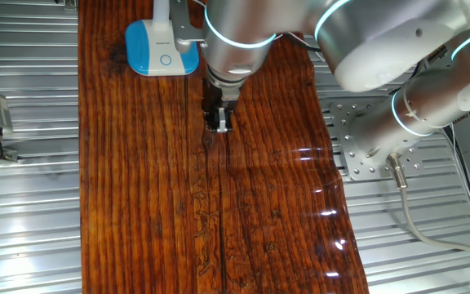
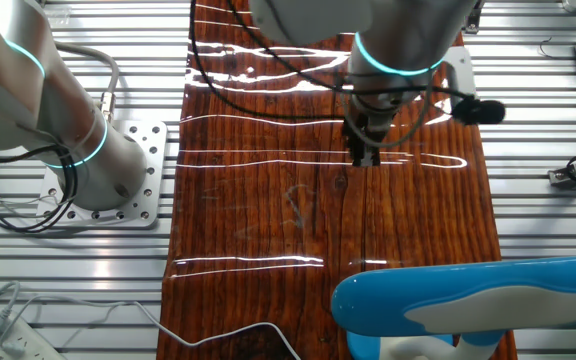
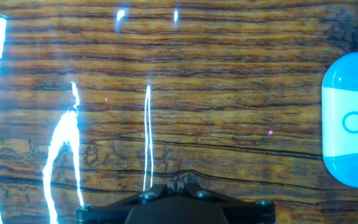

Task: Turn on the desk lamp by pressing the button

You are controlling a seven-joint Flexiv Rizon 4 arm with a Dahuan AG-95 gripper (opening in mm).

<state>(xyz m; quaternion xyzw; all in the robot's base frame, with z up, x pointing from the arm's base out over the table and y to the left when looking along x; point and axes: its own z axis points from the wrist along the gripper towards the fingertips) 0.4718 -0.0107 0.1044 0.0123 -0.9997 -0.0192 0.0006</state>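
Dark striped wooden worktop, glossy, with light streaks, on ribbed metal surface. Silver arm reaching in from the right in one fixed view, base bolted to perforated plate. Desk lamp at far left end of worktop in one fixed view: blue rounded-square base, white band across the middle, slim white neck rising from it; in the other fixed view lamp head large and blurred in foreground. Button a small blue ring on the white band, also seen at right edge of hand view, untouched. End effector pointing down over bare wood, near lamp base but apart from it, not over button. Fingertip state: closed, holding nothing.
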